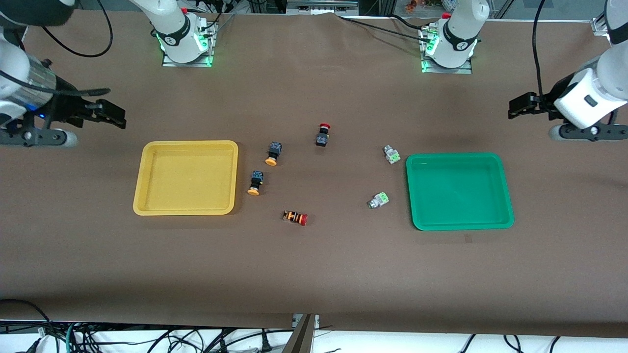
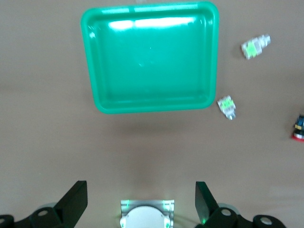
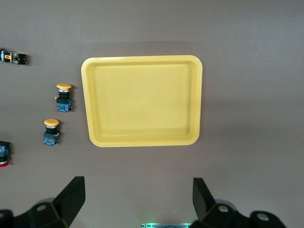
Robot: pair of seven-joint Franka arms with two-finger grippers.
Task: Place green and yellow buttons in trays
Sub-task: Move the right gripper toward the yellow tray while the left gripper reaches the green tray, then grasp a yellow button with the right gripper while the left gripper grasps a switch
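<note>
Both grippers hang in the air with fingers spread wide and nothing between them: the left gripper (image 1: pixel 515 105) over the bare brown desk (image 1: pixel 314 274) at the left arm's end, the right gripper (image 1: pixel 117 117) over the right arm's end.

On the desk, the shallow green plastic tray (image 1: pixel 500 223) lies toward the left arm's end and the shallow yellow plastic tray (image 1: pixel 142 206) toward the right arm's end; both are empty. Two pale grey pushbuttons with green parts (image 1: pixel 391 155) (image 1: pixel 378 200) lie just beside the green tray, apart from it. Two black-bodied pushbuttons with orange-yellow caps (image 1: pixel 273 153) (image 1: pixel 255 183) lie beside the yellow tray. Between the groups sit a black button with a red cap (image 1: pixel 322 135) and, nearer the front camera, an orange-and-black striped button with a red cap (image 1: pixel 295 217).
</note>
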